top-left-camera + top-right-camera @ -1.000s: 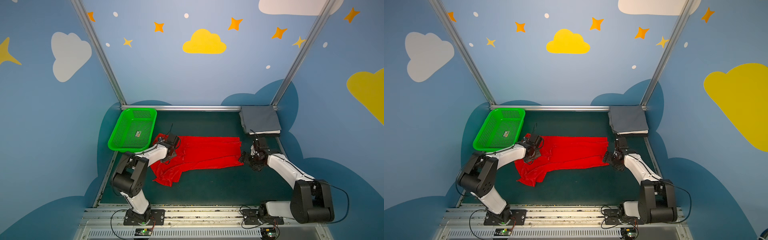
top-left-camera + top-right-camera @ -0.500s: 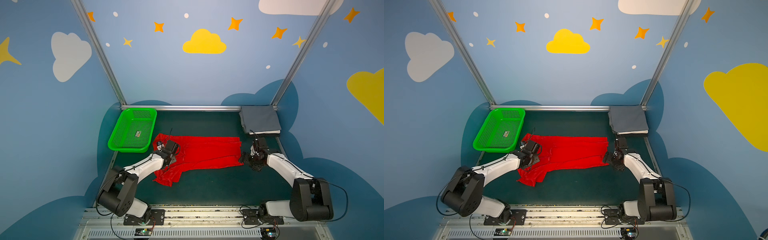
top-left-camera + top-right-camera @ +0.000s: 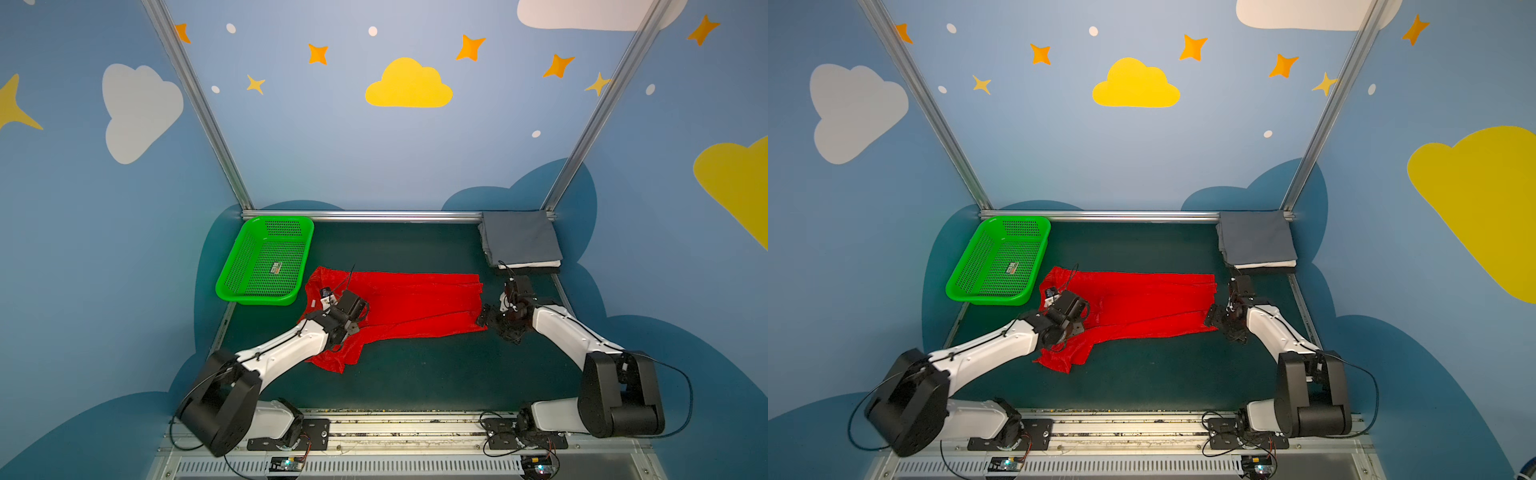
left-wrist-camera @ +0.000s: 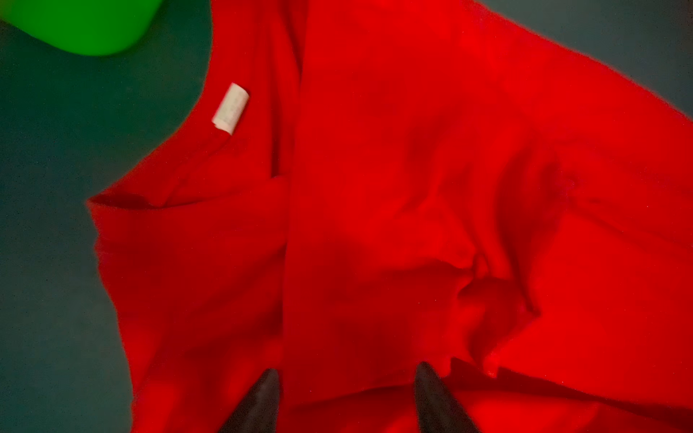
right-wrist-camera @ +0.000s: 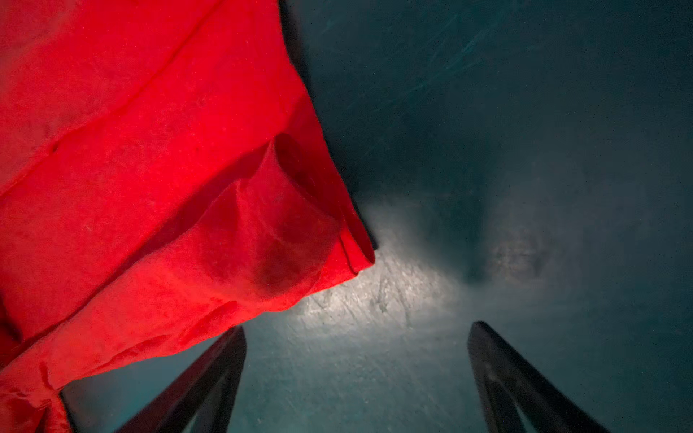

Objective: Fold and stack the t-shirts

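Basket (image 3: pixel 254 300) holds small sticker (image 3: pixel 277 268); left gripper (image 4: pixel 348 367) spread over red t-shirt (image 3: pixel 415 307); right gripper (image 5: pixel 358 327) spread beside it.

There are four shirts in all. One is a loose red t-shirt (image 3: pixel 415 303) with one white neck label (image 4: pixel 230 108). The other three are folded in one stack: one grey shirt (image 3: pixel 519 239), one white shirt (image 3: pixel 536 264) and one black shirt (image 3: pixel 1264 271), seen only as a thin edge. There is one green basket (image 3: pixel 232 286) with one small sticker (image 3: pixel 276 268) inside. Two robot arms reach over one worktop (image 3: pixel 415 374): the left arm (image 3: pixel 286 351) and the right arm (image 3: pixel 569 336).
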Controlling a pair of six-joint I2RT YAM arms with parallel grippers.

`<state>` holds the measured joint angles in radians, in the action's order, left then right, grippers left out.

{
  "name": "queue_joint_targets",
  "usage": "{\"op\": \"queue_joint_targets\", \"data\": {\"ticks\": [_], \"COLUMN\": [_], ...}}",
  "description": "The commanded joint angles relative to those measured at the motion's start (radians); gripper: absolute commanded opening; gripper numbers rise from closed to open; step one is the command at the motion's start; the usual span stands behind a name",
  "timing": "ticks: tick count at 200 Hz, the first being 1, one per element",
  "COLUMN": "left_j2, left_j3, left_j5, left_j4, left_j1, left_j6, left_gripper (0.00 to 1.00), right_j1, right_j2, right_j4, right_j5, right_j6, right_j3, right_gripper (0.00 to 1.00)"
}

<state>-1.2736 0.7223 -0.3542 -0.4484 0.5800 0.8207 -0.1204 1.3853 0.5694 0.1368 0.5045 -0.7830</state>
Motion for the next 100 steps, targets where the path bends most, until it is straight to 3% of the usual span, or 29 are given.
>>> {"op": "queue_joint_targets", "data": {"ticks": [1, 27, 66, 100], "left_j2": [0.14, 0.267, 0.36, 0.438], "left_j3": [-0.021, -0.08, -0.196, -0.296], "left_j5": [-0.039, 0.034, 0.046, 0.036], "left_j4": [-0.081, -0.107, -0.2, -0.244], "left_j1": [0.015, 0.04, 0.124, 0.193], "left_j6": [0.009, 0.02, 0.12, 0.237], "left_gripper": [0.72, 0.74, 0.73, 0.69], "right_j1": [0.004, 0.002, 0.002, -0.002], "right_j2": [0.013, 0.033, 0.091, 0.089], "right_j4": [-0.032, -0.07, -0.091, -0.08], "right_j5": [0.059, 0.103, 0.135, 0.094], "right_j6": [0.036, 0.064, 0.077, 0.069], "right_j3": [0.025, 0.027, -0.011, -0.03], "right_gripper": [0.9, 0.9, 0.85, 0.67]}}
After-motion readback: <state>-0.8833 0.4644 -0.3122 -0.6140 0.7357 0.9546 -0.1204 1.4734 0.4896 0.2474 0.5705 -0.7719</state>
